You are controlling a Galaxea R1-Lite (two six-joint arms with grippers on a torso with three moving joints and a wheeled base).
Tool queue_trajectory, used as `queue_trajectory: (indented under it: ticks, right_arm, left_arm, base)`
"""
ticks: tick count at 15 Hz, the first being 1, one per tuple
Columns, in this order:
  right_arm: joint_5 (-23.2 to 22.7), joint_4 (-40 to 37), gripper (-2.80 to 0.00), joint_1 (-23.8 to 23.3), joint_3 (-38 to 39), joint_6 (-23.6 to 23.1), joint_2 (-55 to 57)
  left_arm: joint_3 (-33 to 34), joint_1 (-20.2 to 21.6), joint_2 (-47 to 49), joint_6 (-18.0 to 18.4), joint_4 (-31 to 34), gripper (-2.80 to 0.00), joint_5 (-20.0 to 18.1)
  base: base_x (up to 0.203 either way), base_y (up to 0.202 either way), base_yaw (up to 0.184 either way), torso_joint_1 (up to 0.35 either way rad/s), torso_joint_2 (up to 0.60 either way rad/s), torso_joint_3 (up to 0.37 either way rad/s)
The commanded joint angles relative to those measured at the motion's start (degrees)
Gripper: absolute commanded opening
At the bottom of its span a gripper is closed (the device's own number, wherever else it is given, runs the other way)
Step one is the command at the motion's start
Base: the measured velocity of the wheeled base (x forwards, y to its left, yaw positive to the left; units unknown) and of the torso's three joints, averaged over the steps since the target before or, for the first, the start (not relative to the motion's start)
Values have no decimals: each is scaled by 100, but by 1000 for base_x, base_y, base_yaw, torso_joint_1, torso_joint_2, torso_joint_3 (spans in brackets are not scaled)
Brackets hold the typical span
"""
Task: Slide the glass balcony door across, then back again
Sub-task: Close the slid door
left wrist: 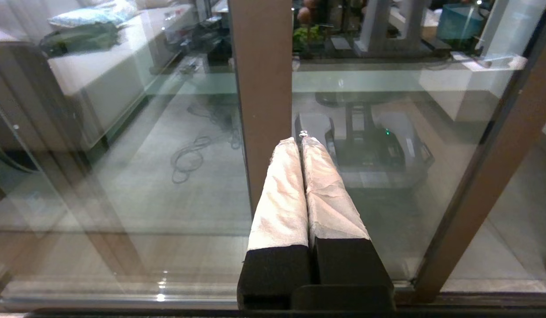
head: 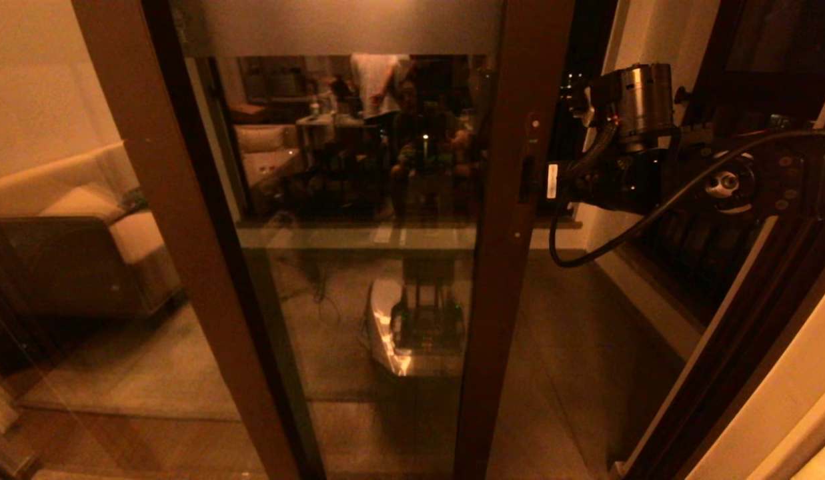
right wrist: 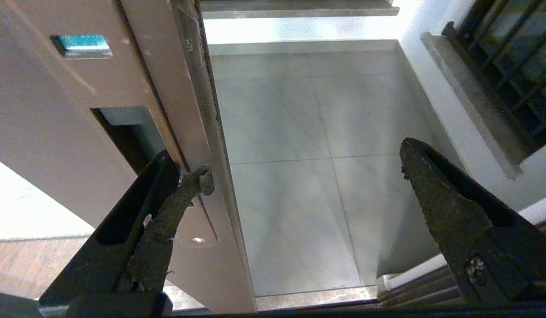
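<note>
The glass balcony door (head: 359, 200) fills the middle of the head view, with a frosted band (head: 339, 27) on top and a brown upright (head: 512, 280) on its right. My right gripper (head: 540, 183) reaches that upright at the handle plate (head: 530, 160). In the right wrist view the right gripper (right wrist: 306, 163) is open: one finger (right wrist: 175, 198) sits at the recessed handle (right wrist: 127, 132), the other finger (right wrist: 436, 194) hangs free over the balcony floor. My left gripper (left wrist: 299, 142) is shut on nothing, its white-wrapped fingers pointing at the glass near a brown upright (left wrist: 260, 88).
To the right of the door's upright is an open gap onto the tiled balcony floor (right wrist: 308, 154). A dark barred window (right wrist: 506, 66) and a ledge line the balcony's right side. The door track (right wrist: 317, 301) runs below. A second brown upright (head: 152, 233) stands left, with a sofa (head: 85, 220) behind the glass.
</note>
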State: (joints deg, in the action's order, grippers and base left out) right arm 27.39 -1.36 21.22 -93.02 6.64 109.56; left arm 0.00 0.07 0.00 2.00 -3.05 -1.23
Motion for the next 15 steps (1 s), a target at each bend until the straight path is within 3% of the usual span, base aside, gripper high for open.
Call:
queue_trajectory:
  ticks: [1, 15]
  right_arm:
    - [12, 40, 0, -76, 176, 4, -142]
    - [-14, 229, 0, -657, 782, 4, -458]
  left_arm:
    - [123, 1, 0, 2, -3, -280, -7]
    - [123, 1, 0, 2, -3, -280, 0]
  base:
    - [0, 0, 0, 0, 0, 0]
    - [0, 0, 0, 0, 0, 0]
